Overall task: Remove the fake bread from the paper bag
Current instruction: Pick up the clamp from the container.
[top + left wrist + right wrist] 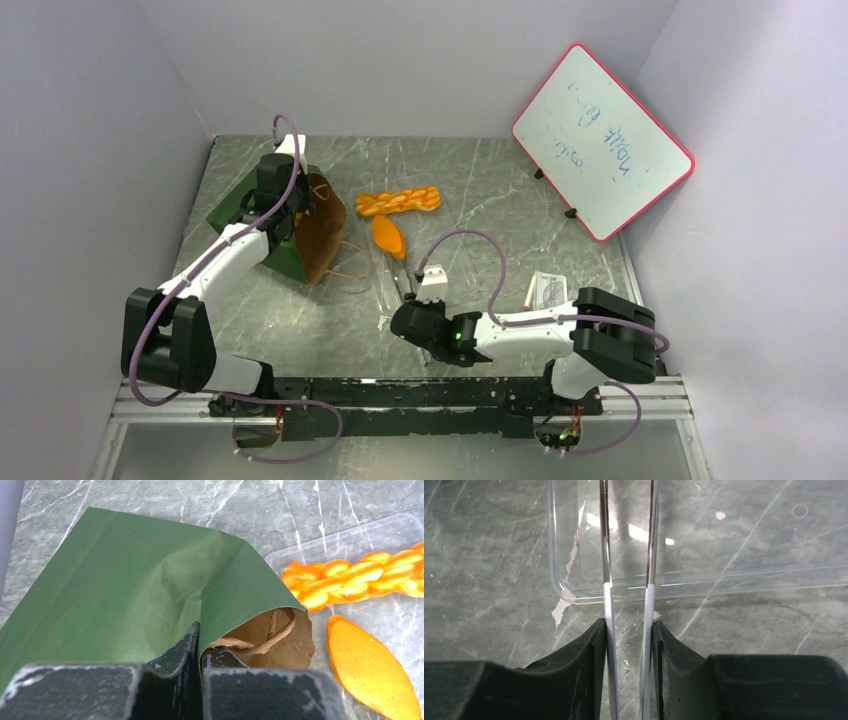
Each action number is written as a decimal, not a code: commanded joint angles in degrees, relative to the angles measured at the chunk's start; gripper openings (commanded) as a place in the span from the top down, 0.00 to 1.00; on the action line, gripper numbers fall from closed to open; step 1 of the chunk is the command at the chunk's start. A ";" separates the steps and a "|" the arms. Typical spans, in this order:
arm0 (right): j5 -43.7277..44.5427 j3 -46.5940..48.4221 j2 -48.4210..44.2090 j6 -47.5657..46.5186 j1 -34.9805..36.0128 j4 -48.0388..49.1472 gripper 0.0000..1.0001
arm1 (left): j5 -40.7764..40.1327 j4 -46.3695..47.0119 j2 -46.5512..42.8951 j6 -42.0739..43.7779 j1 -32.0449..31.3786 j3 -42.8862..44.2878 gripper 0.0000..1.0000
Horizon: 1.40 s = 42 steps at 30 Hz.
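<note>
We see the left end effector (201,645) pinched shut on the rim of the paper bag (125,580), a braided loaf (350,577) and oval roll (372,675) lying on the clear tray (390,532) beside it, the right end effector (628,630) squeezing tongs (650,555); a tug could tear the paper.

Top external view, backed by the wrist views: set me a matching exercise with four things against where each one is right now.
Things:
1. paper bag
2. braided loaf
3. metal tongs
4. whiteboard

Places:
a. held in the right gripper
b. pinched at its rim by the left gripper
c. propped at the far right
d. lying on the clear tray

Pairs: 1-b, 2-d, 3-a, 4-c
</note>
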 commanded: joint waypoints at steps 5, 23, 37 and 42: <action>-0.88 -1.31 -2.07 4.15 -0.18 -2.23 0.65 | 0.71 -0.58 -0.55 -0.34 0.49 1.54 0.93; -0.40 -3.21 0.71 5.54 0.08 -1.29 0.56 | 0.71 -0.40 -0.70 -0.58 0.49 1.49 0.93; 1.85 -2.58 -5.99 8.14 4.18 -9.06 0.62 | 0.62 -0.44 -1.18 -0.56 0.50 1.33 0.93; 2.59 -1.99 -8.98 8.89 5.37 -11.86 0.64 | 0.68 -0.25 -1.28 -0.76 0.44 0.85 0.93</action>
